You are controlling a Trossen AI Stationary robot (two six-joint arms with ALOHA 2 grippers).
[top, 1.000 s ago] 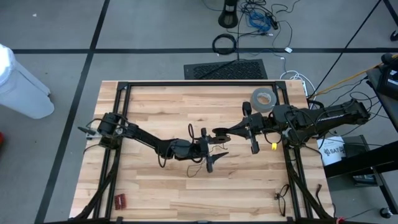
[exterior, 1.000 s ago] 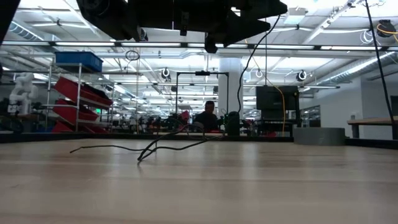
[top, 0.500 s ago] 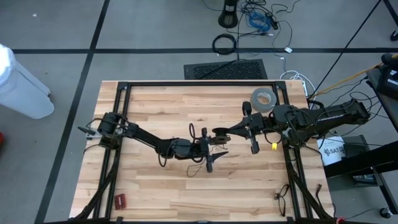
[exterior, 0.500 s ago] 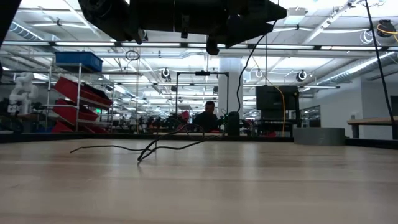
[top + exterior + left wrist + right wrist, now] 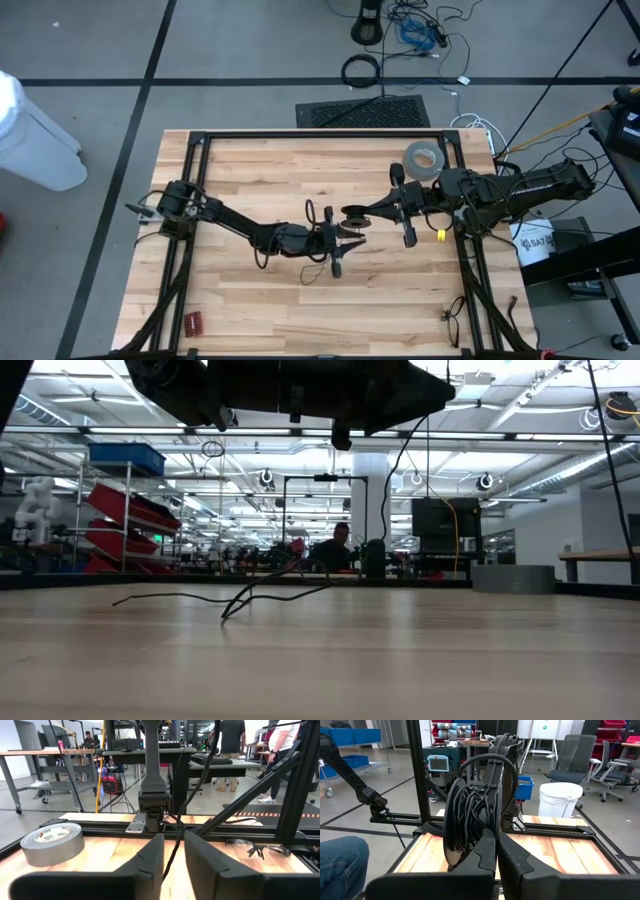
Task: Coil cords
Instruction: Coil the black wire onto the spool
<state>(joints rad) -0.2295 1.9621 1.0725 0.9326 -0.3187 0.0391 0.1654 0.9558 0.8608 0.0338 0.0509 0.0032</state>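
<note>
Facing each other at mid-table, the left gripper (image 5: 345, 238) stands narrowly parted around the cord (image 5: 173, 851), which runs lengthwise between its fingers toward the right gripper (image 5: 372, 212), clamped on a spool of cord.

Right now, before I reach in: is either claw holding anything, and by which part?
The right claw pinches the black cord's spool by the rim of one disc. The left claw straddles a loose strand, not visibly gripping.
</note>
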